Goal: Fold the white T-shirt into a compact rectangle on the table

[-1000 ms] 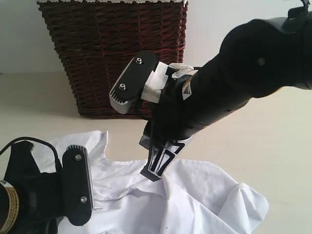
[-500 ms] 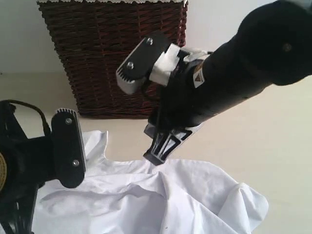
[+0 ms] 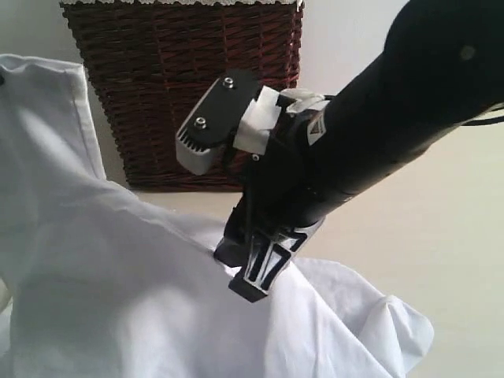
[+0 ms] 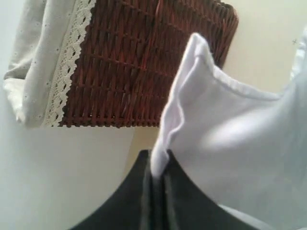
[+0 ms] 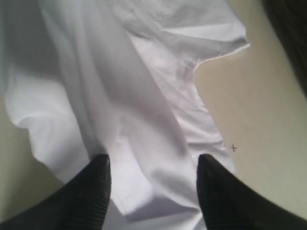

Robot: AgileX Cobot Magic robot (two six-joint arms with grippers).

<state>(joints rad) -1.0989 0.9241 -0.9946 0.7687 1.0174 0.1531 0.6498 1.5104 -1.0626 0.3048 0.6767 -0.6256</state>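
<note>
The white T-shirt point(image 3: 94, 268) is hoisted on the left of the exterior view, where a tall sheet of it hangs from my left gripper, which is out of the frame. The remainder lies crumpled on the table point(image 3: 441, 236). In the left wrist view my left gripper point(image 4: 156, 165) is shut on a hemmed edge of the T-shirt point(image 4: 230, 134), which stands up from the closed jaws. My right gripper point(image 3: 241, 272) hovers over the fabric at the middle. In the right wrist view the right gripper point(image 5: 153, 167) is open, its black fingers point(image 5: 98, 179) set apart over loose folds of the T-shirt point(image 5: 144, 96).
A dark brown wicker basket point(image 3: 189, 87) stands at the back behind the right arm, and it has a pale lace-trimmed liner point(image 4: 48, 57). Bare table point(image 5: 259, 110) lies to the right of the shirt.
My left gripper has closed on the shirt's edge and risen, pulling a big sheet of fabric up across the left. My right gripper has opened wider.
</note>
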